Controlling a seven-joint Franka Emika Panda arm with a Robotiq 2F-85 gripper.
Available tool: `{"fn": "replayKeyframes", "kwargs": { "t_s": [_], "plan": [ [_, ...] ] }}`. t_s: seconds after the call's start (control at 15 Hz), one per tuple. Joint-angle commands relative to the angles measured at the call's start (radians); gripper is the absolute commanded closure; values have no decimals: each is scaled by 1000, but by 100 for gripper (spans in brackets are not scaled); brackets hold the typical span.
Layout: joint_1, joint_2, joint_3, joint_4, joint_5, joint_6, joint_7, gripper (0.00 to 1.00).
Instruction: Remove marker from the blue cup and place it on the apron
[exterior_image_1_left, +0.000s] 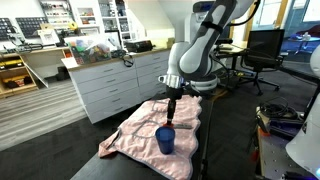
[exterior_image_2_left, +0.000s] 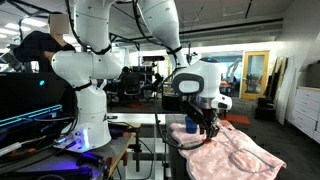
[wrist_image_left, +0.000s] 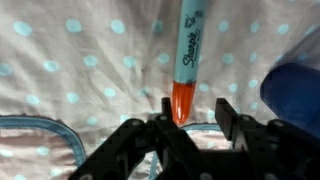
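Observation:
In the wrist view the marker (wrist_image_left: 188, 50), a Sharpie with an orange-red end, lies along the dotted pale apron (wrist_image_left: 80, 60), red end toward me. My gripper (wrist_image_left: 195, 106) is open. The red end sits between the fingertips, close to one finger and clear of the other. The blue cup (wrist_image_left: 298, 95) stands just to the right of the marker. In an exterior view my gripper (exterior_image_1_left: 172, 108) hangs over the pink-white apron (exterior_image_1_left: 135, 135), beside the blue cup (exterior_image_1_left: 165, 140). In an exterior view my gripper (exterior_image_2_left: 207, 128) is low over the apron (exterior_image_2_left: 240, 158).
The apron drapes over a dark table (exterior_image_1_left: 110, 168). A white drawer cabinet (exterior_image_1_left: 120, 85) stands behind it, with an office chair (exterior_image_1_left: 262, 55) and desks to the side. My own white robot arm (exterior_image_2_left: 85, 85) stands beside the table.

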Motion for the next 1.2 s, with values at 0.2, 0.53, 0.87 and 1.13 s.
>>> {"fn": "replayKeyframes", "kwargs": {
  "t_s": [0.2, 0.53, 0.87, 1.13],
  "plan": [
    [108, -69, -82, 16, 97, -41, -49, 2],
    [160, -101, -123, 33, 140, -50, -75, 0],
    [239, -160, -193, 52, 158, -99, -114, 0],
    [366, -215, -313, 64, 168, -133, -133, 0]
  ]
}}
